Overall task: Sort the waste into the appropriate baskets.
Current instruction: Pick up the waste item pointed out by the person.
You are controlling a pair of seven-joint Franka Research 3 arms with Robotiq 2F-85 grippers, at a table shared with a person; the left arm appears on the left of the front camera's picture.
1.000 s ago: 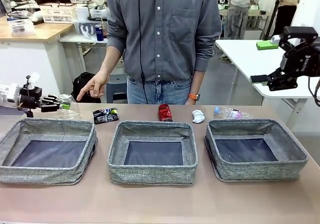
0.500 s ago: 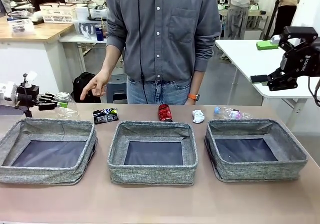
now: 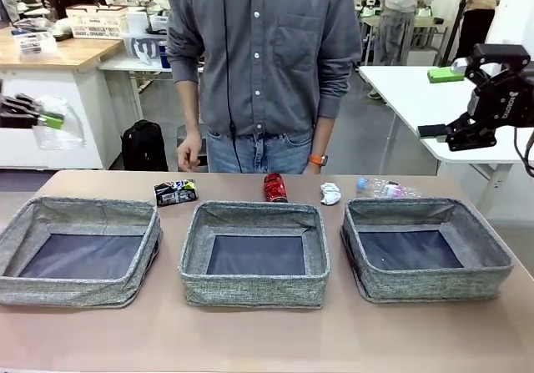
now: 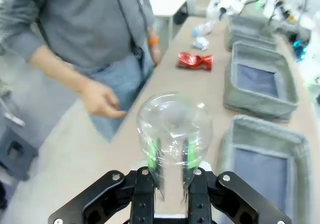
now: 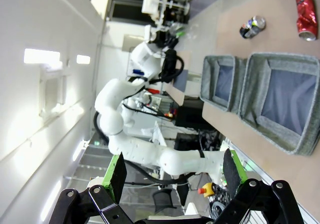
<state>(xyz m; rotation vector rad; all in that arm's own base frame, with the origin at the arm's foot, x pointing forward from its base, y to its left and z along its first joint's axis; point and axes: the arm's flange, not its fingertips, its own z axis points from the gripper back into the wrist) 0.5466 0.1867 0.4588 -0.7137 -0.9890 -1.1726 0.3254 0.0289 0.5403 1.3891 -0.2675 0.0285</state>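
My left gripper [image 3: 48, 120] hangs high at the far left, beyond the table's edge, shut on a clear plastic cup [image 3: 63, 131]. In the left wrist view the cup [image 4: 175, 126] is pinched between the green pads of that gripper [image 4: 170, 156]. Along the table's far edge lie a crushed black can [image 3: 175, 192], a crushed red can [image 3: 274, 187], a white paper ball [image 3: 331, 194] and a clear bottle [image 3: 380, 189]. Three grey baskets stand in a row: left [image 3: 75, 291], middle [image 3: 254, 291], right [image 3: 434, 284]. My right gripper [image 5: 175, 170] is open and empty, raised at the far right [image 3: 438, 131].
A person in a grey shirt stands at the far side behind the cans, one hand [image 3: 190, 152] low by the table edge. A white table [image 3: 409, 89] stands behind my right arm. Bare tabletop runs in front of the baskets.
My left gripper has risen and drawn back to the left with the cup, off the table. The person's pointing hand has dropped to the hip. The right arm has not moved.
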